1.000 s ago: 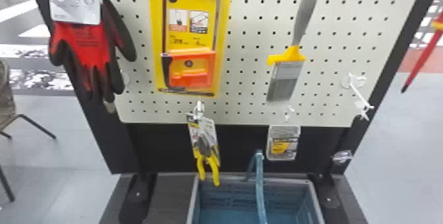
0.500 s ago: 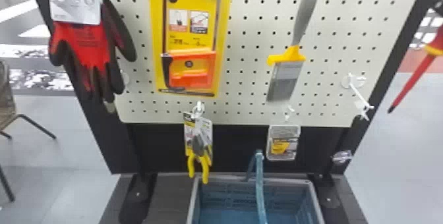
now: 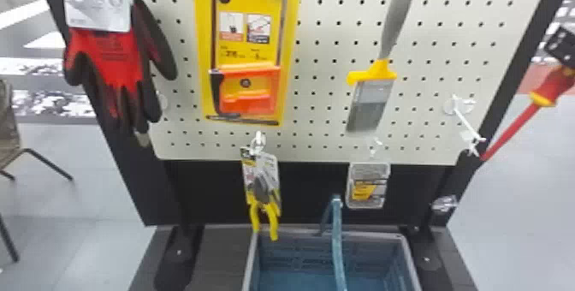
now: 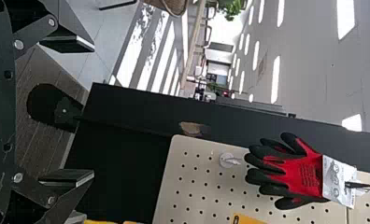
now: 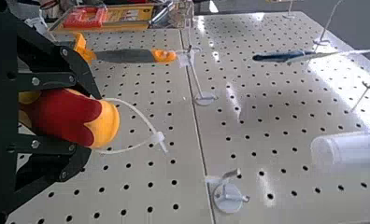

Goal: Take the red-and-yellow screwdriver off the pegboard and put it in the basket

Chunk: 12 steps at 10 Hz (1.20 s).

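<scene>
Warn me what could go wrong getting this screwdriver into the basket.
The tip of the screwdriver, near the white hook in the head view, could catch on it. The white loop on its grip might snag another hook. The raised blue basket handle could deflect the drop.

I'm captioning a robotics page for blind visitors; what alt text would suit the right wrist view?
The right gripper grips the red-and-yellow screwdriver by its handle, a thin white loop at the handle's end. Behind is a pale pegboard with hooks, a grey-and-yellow brush handle and other hanging tools.
</scene>
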Each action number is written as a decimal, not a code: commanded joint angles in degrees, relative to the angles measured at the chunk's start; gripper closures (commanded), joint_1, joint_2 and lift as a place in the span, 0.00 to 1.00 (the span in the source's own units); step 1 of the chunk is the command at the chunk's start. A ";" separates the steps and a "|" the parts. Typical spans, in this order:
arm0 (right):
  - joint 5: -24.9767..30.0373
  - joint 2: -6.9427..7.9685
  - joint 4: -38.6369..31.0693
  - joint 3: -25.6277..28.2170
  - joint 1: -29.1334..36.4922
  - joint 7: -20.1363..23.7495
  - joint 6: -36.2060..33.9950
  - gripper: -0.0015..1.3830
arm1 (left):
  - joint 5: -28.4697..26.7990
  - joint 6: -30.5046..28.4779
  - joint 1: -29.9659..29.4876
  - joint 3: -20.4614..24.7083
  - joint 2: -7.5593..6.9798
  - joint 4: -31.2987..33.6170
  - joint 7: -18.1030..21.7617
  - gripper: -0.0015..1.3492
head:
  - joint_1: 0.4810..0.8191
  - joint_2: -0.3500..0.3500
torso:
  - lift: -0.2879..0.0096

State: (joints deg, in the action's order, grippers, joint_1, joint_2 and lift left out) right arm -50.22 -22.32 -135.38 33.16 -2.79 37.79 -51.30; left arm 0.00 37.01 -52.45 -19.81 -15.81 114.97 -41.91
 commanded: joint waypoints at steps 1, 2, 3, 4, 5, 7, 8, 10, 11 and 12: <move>0.56 2.72 1.85 0.23 2.21 0.53 1.20 0.82 | 0.09 -0.09 0.00 0.04 0.08 0.00 0.07 0.24 | 0.20 0.50 | 0.63; 0.65 4.65 3.12 0.15 4.30 0.62 2.26 0.82 | 0.09 -0.09 0.00 0.04 0.08 0.00 0.16 0.24 | 0.20 0.50 | 0.63; 0.65 6.76 4.52 0.15 6.15 0.62 3.22 0.82 | 0.09 -0.18 0.00 0.04 0.17 0.00 0.16 0.24 | 0.20 0.50 | 0.63; 1.17 8.34 5.08 0.15 7.62 0.62 4.02 0.82 | 0.09 -0.18 0.13 0.04 0.26 0.00 0.25 0.24 | 0.20 0.50 | 0.63; 1.70 9.66 4.24 0.15 8.98 0.44 4.81 0.85 | 0.09 -0.18 0.13 0.04 0.26 0.00 0.34 0.24 | 0.20 0.50 | 0.63; 2.05 12.03 2.41 0.06 11.19 0.00 4.89 0.88 | 0.18 -0.18 0.37 -0.05 0.34 -0.14 0.51 0.24 | 0.20 0.50 | 0.63; 1.97 13.35 2.55 0.06 12.67 0.00 5.25 0.88 | 0.09 -0.18 0.37 0.04 0.43 -0.28 0.69 0.24 | 0.20 0.50 | 0.63; 1.09 15.90 6.07 -1.35 16.11 -0.17 7.79 0.88 | 0.27 -0.18 0.37 0.30 0.87 -0.42 1.21 0.24 | 0.20 0.50 | 0.63; 0.56 16.69 7.90 -2.58 17.10 -0.87 8.59 0.88 | 0.53 -0.18 0.37 0.65 1.22 -0.56 1.92 0.24 | 0.20 0.50 | 0.63; 0.38 17.22 9.30 -3.81 17.71 -0.96 9.38 0.88 | 0.53 -0.09 0.50 0.74 1.22 -0.56 2.09 0.24 | 0.20 0.50 | 0.63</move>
State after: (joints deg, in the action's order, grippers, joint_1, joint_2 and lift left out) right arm -49.68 -5.47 -127.03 30.18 14.45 36.82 -42.55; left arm 0.49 36.84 -52.05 -19.16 -14.64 114.42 -39.82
